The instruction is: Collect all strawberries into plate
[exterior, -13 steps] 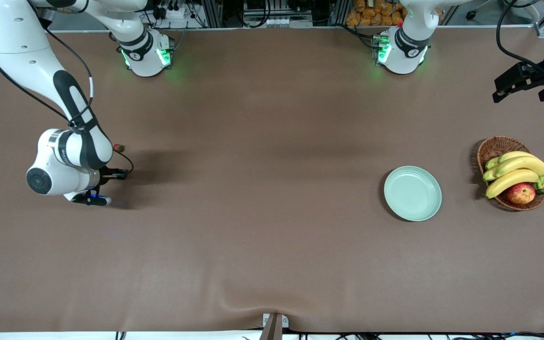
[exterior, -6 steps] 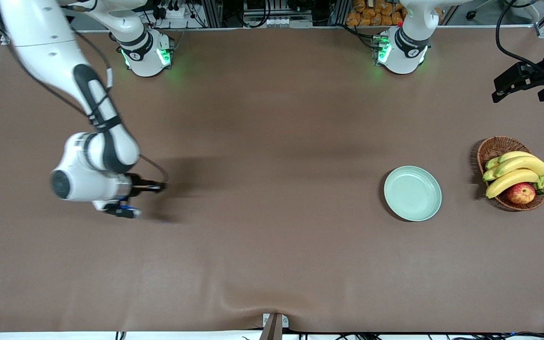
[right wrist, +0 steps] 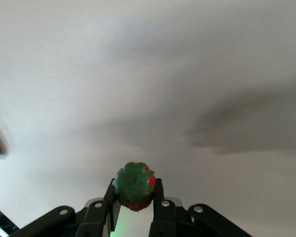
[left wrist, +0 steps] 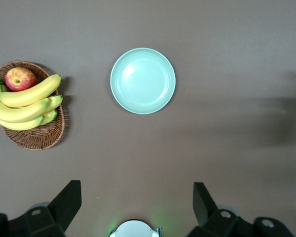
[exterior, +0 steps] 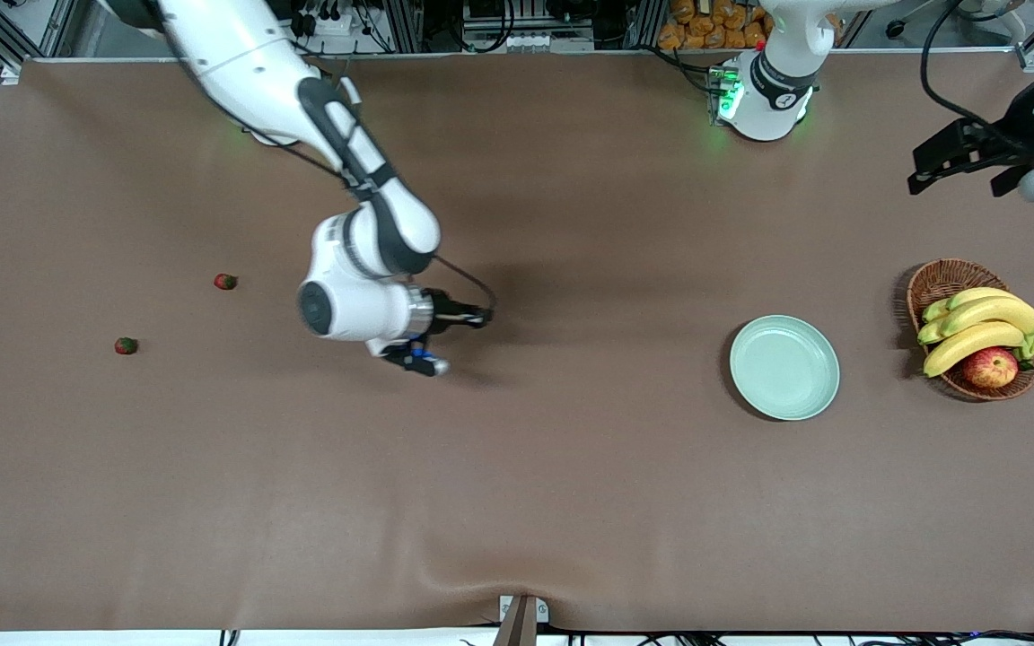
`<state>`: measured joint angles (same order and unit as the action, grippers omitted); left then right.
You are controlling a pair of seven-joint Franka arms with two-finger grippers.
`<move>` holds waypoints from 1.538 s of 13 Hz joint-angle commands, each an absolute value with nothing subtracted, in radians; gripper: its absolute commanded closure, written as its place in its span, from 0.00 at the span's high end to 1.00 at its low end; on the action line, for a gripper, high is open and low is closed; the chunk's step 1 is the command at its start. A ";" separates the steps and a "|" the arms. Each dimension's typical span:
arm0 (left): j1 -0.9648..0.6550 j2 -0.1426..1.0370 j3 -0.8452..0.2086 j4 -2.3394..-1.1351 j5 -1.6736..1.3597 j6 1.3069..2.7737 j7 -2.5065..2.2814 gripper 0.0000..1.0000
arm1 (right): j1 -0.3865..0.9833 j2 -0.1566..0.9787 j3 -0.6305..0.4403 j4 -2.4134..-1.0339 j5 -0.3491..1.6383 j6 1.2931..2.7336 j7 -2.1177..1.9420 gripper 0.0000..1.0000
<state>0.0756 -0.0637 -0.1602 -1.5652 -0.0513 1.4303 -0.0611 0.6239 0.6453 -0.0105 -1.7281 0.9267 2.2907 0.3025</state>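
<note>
Over the bare brown table (exterior: 517,502), between two loose strawberries (exterior: 225,282) and the plate (exterior: 784,367), we see the right gripper (right wrist: 134,202) clamped on a strawberry (right wrist: 133,186). Up beside the basket (exterior: 939,280), the waiting left gripper (left wrist: 135,202) hangs spread wide.

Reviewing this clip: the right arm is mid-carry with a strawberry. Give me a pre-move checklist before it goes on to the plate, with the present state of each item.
1. Grip: right gripper shut on a strawberry, green top showing between the fingers. Ok.
2. Position: right gripper is over bare table, not yet over the plate. Not ok for release.
3. Plate: nothing in it, flat on the table beside the wicker basket. Ok.
4. Path: no object on the table between right gripper and plate. Ok.
5. Left gripper: open, holding nothing, waiting above the table's left-arm end. Ok.
6. Remaining: two strawberries lie at the right arm's end. Not ok, task unfinished.
</note>
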 commanded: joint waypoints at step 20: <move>-0.145 0.310 -0.511 -1.862 0.035 1.995 -0.722 1.00 | 0.520 0.625 -0.043 -1.836 0.938 2.410 0.291 1.00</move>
